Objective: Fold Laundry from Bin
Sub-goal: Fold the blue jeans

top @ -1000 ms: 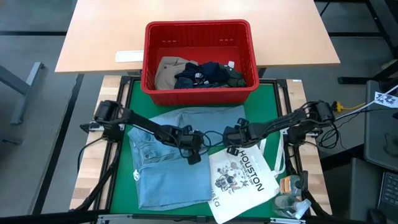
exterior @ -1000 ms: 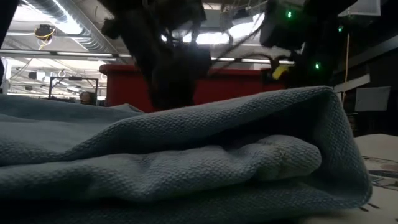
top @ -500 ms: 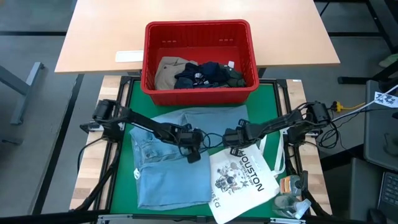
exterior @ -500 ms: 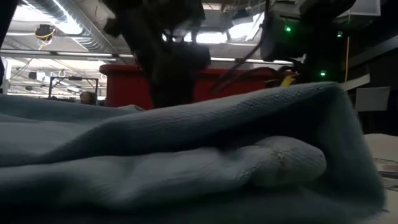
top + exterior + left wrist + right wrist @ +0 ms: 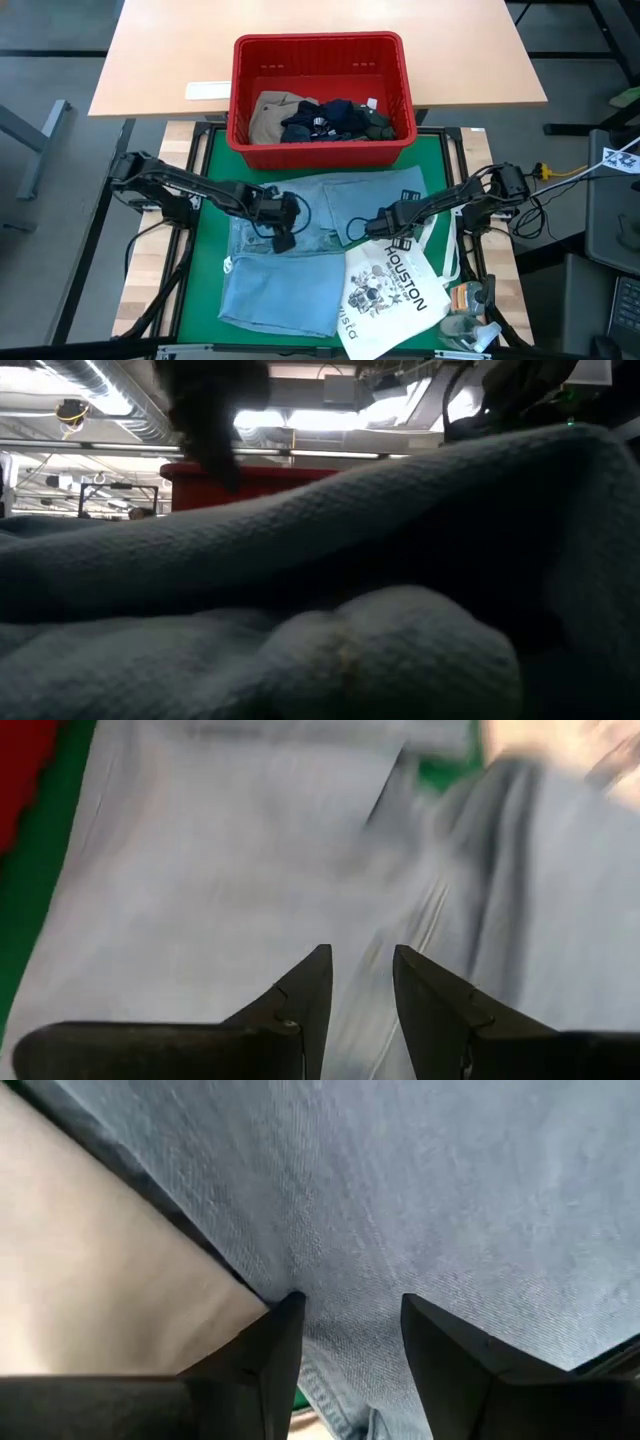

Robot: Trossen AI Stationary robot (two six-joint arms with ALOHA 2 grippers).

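Note:
A light blue denim garment (image 5: 300, 260) lies spread on the green mat (image 5: 205, 280). My left gripper (image 5: 283, 222) hangs above the garment's left half, part open and empty. My right gripper (image 5: 372, 228) is part open over the denim at the garment's right side, beside the white HOUSTON tote (image 5: 385, 295). The red bin (image 5: 320, 45) stands at the far edge, holding khaki, navy and dark green laundry (image 5: 320, 118). In the low view the denim (image 5: 300, 560) fills the lower part of the frame. My left gripper (image 5: 360, 985) holds nothing between its two parted fingers, coming steeply from above. The cloth lies flat on the mat below. My right gripper (image 5: 345, 1330) holds its two fingers apart over the denim, close to the edge that overhangs the tote (image 5: 100, 1270). It comes steeply from above. The cloth here lies smooth under the fingers.
The tote covers the mat's near right corner, with small clutter (image 5: 470, 310) beyond it at the table's edge. The bin blocks the far side. A wooden tabletop (image 5: 160, 60) lies behind the bin. Bare mat shows along the left side.
My left gripper has risen and gone toward the table's left edge, leaving the denim on the mat. My right gripper has tipped more steeply downward, moving to the right. The denim's right part has spread toward the right edge, and its fold stands higher in the low view.

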